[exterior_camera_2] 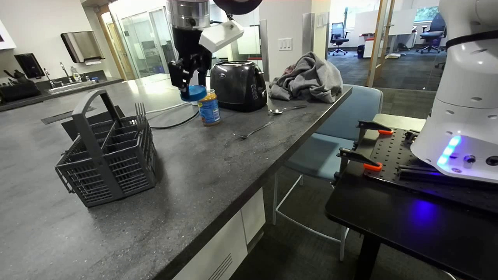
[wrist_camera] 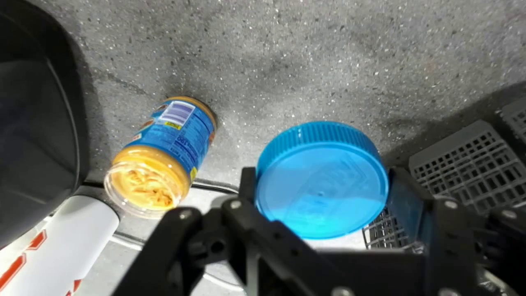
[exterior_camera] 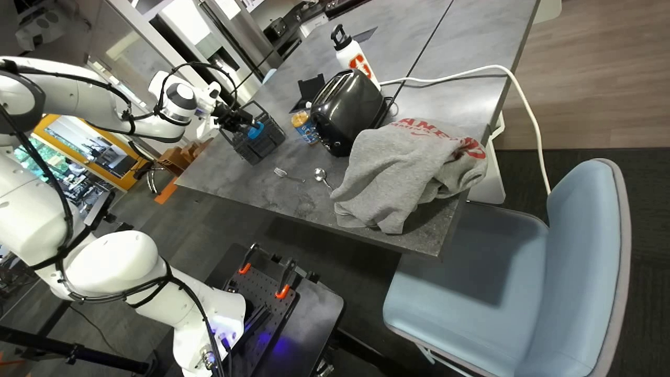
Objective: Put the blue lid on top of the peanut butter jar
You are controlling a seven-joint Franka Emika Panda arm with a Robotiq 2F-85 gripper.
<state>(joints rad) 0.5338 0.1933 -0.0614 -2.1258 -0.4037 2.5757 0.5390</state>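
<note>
The peanut butter jar stands upright and uncovered on the grey table beside the toaster. It also shows in an exterior view and in the wrist view, where its open mouth and the peanut butter inside are visible. My gripper is shut on the blue lid, one finger on each side of its rim. The lid's flat top faces the wrist camera. The lid also shows in both exterior views. It is held above the table, roughly level, beside the jar and apart from it.
A black toaster stands close to the jar. A white bottle is behind it. A grey cutlery basket with a fork stands on the jar's other side. A spoon, a fork and a grey sweatshirt lie on the table.
</note>
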